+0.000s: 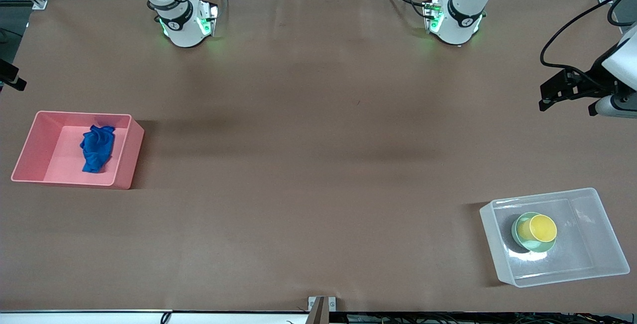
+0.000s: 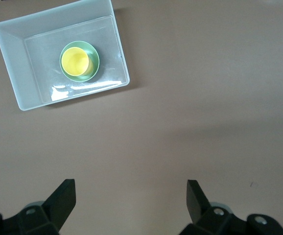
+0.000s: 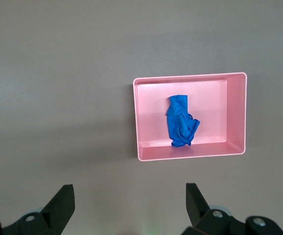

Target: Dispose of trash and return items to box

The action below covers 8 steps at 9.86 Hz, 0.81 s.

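Front view: one cup (image 1: 541, 228), one bowl (image 1: 532, 244), boxed.

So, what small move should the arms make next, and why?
Probably none but waiting: the blue cloth already lies in the pink bin, and the yellow cup sits in the green bowl inside the clear box. The left tool and the right tool are open over bare table.

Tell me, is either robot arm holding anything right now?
No. The left end effector and right end effector are both open and empty, over bare table. The blue cloth lies in the pink bin.
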{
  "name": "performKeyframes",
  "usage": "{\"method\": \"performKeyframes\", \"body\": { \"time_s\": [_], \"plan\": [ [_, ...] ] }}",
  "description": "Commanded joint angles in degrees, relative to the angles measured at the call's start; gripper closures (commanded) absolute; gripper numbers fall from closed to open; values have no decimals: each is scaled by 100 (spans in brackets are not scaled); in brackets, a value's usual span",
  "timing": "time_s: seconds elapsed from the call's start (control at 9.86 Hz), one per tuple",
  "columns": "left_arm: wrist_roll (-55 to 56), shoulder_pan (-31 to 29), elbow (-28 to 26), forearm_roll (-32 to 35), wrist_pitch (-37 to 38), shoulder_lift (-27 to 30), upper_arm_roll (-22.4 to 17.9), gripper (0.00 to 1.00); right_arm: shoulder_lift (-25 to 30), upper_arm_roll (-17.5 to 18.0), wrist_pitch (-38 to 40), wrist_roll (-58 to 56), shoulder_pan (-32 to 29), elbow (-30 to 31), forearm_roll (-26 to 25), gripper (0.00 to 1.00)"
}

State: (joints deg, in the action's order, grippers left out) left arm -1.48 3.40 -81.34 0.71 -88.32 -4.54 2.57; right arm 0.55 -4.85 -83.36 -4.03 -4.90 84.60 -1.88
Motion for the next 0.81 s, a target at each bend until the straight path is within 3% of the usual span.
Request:
{"method": "performKeyframes", "body": {
  "time_s": [0.0, 0.71],
  "plan": [
    [78, 65, -347, -71, 7, 120, -117, 0, 130, 28, 12, -2, -55, 110, 56, 0],
    [315, -58, -452, -273, 7, 190, -73, 0, 130, 28, 12, -2, -55, 110, 56, 0]
  ]
}}
